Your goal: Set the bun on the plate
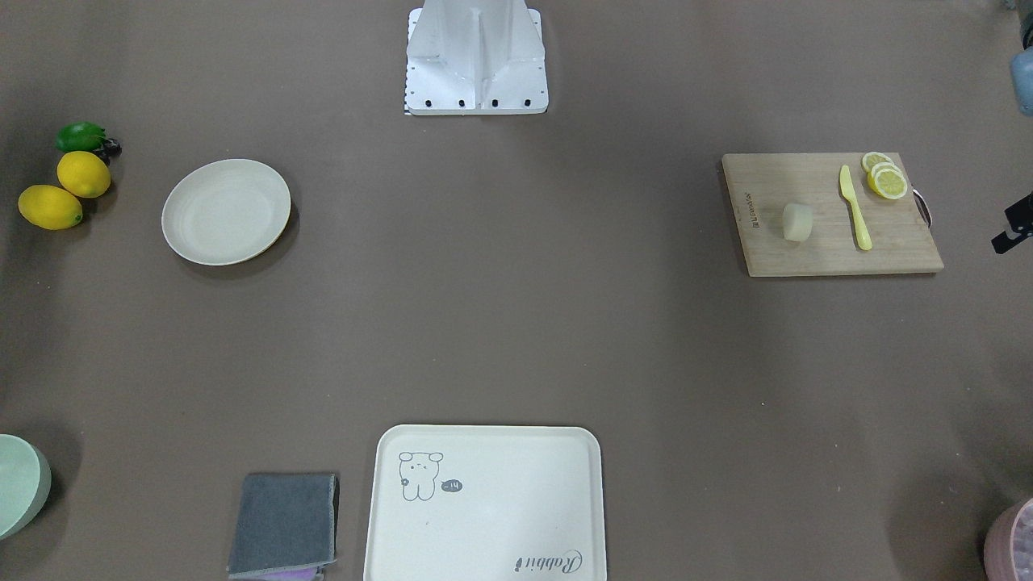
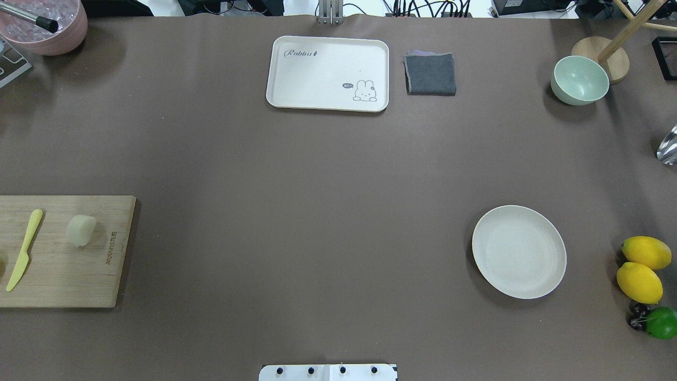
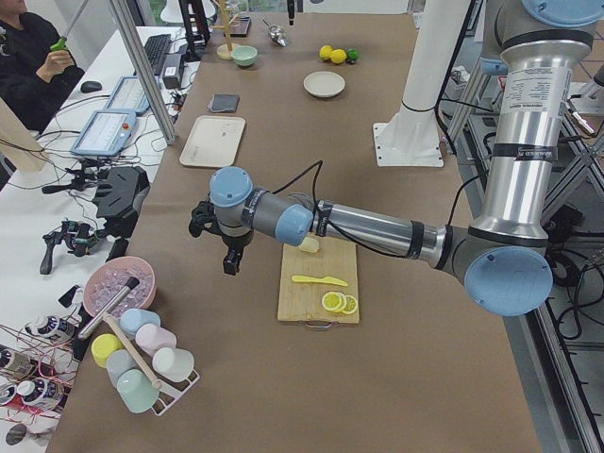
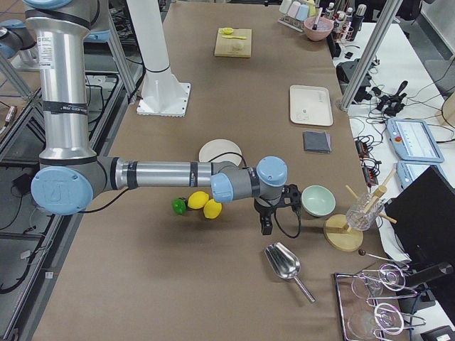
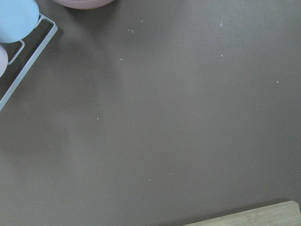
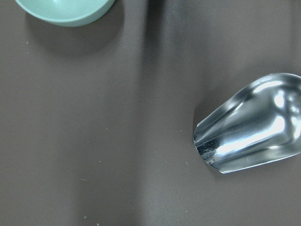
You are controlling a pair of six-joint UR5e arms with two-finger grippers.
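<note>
The bun is a small pale cylinder on the wooden cutting board, at my left end of the table. The round cream plate lies bare far off on my right side. In the exterior left view my left gripper hangs over the table just left of the board, and the arm hides part of the bun. My right gripper hovers past the plate, between the green bowl and the metal scoop. I cannot tell whether either gripper is open or shut.
A yellow knife and lemon slices share the board. Two lemons and a lime sit right of the plate. A rabbit tray, grey cloth, green bowl, pink ice bowl and steel scoop line the far side.
</note>
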